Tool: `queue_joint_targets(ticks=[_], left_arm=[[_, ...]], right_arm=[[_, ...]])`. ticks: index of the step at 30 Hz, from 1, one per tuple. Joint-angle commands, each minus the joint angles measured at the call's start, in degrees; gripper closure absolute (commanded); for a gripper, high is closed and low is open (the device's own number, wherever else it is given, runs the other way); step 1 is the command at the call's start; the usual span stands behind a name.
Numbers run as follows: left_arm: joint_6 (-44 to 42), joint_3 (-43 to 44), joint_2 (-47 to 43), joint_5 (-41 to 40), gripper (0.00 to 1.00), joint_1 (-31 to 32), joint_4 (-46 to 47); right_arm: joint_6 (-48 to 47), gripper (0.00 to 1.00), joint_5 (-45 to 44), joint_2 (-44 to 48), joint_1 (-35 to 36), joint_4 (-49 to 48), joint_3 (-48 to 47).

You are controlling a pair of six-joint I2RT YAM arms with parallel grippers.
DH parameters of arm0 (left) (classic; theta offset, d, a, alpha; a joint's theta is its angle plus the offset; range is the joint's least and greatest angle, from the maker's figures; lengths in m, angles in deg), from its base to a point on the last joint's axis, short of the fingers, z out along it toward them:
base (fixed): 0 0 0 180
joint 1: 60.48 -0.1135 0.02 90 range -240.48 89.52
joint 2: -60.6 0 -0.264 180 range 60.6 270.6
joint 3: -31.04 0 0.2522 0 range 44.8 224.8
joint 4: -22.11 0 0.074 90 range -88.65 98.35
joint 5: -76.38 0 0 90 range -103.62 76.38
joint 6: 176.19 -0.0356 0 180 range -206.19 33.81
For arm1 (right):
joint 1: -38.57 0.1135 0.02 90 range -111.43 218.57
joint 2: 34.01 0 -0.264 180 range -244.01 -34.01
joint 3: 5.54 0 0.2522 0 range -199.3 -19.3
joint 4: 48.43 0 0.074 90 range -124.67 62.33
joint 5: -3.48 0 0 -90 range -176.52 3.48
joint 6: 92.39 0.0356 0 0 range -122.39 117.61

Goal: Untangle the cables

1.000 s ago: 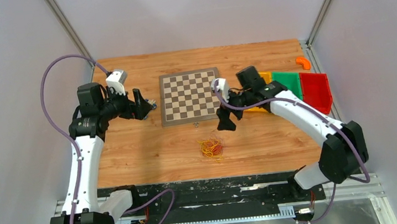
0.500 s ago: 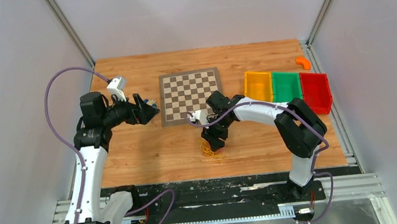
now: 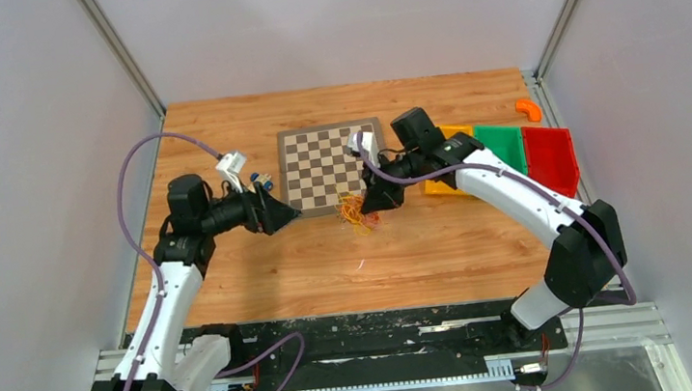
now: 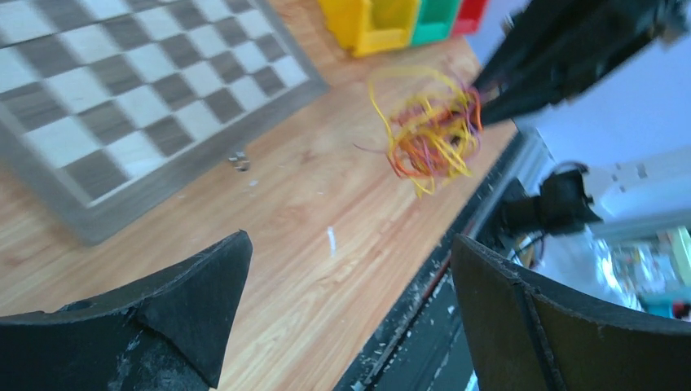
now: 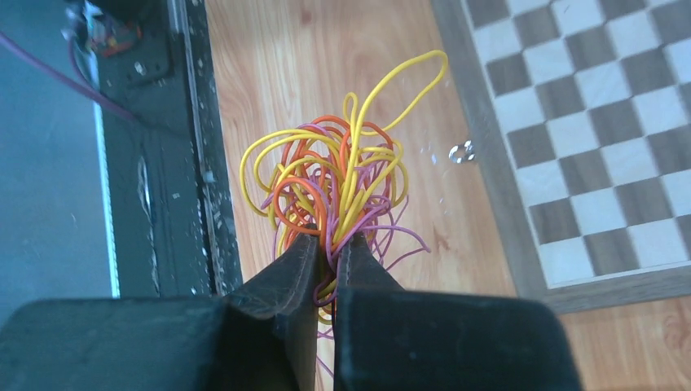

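The cables [image 3: 356,211] are a small tangle of thin yellow, orange, red and purple strands, lifted off the wooden table just in front of the chessboard [image 3: 329,163]. My right gripper [image 3: 373,202] is shut on them; in the right wrist view several strands [image 5: 338,175] are pinched between its closed fingers [image 5: 326,240] and fan out above. My left gripper [image 3: 282,213] stands open to the left of the tangle, apart from it. In the left wrist view its wide jaws [image 4: 350,240] hold nothing, and the cables [image 4: 432,134] hang ahead from the right gripper's tip [image 4: 482,94].
Yellow [image 3: 461,131], green [image 3: 502,145] and red [image 3: 552,159] bins stand at the right, the yellow one partly hidden by my right arm. An orange piece [image 3: 529,109] lies at the back right. A small metal ring [image 5: 462,151] lies by the board's edge.
My right gripper came down on the tangle, shut on it and carried it up toward the chessboard's front edge. The left arm swung right toward the tangle, still open.
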Motion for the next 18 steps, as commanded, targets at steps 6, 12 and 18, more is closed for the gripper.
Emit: queue_joint_targets(ticks=[6, 12, 18], left_arm=[[-0.91, -1.11, 1.53, 3.49, 0.0, 16.4, 16.22], [3.23, 0.85, 7.45, 2.51, 0.01, 20.8, 22.22], [6.13, 2.91, 10.57, 5.78, 0.6, 21.42, 24.46]], right_arm=[[12.09, 1.0, 11.35, 2.22, -1.54, -6.59, -6.15], [17.48, 1.0, 18.42, 2.01, -1.58, -8.68, -6.93], [20.21, 1.0, 22.02, 2.91, -4.74, -9.78, -5.33]])
